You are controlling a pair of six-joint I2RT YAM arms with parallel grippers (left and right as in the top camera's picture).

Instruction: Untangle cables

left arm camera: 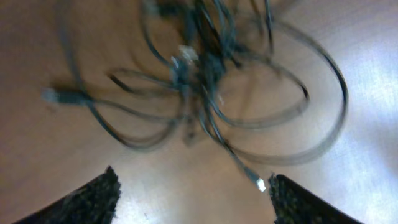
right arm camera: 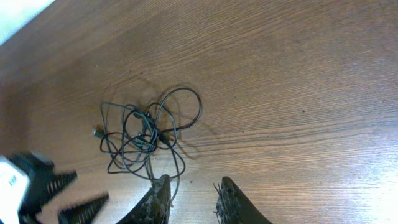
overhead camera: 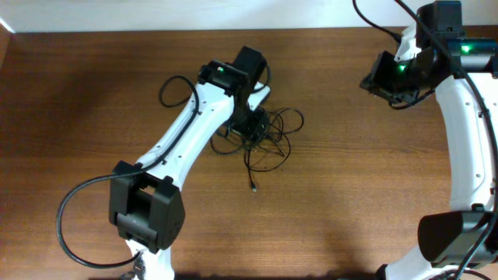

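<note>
Now we're hovering the released left pincer (left arm camera: 193,180) over the knotted cables (left arm camera: 193,62) to pick a strand, right pincer (right arm camera: 193,183) released and hanging aside.

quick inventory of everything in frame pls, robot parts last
cables: one tangled bundle, strand count unclear, black, table centre
loose plug ends: two, on black cords, one trailing from the bundle toward the robot's side
table: one, brown wood, under everything
left gripper: one, black fingers, open, over the bundle
right gripper: one, black fingers, open, far right, apart from the cables
</note>
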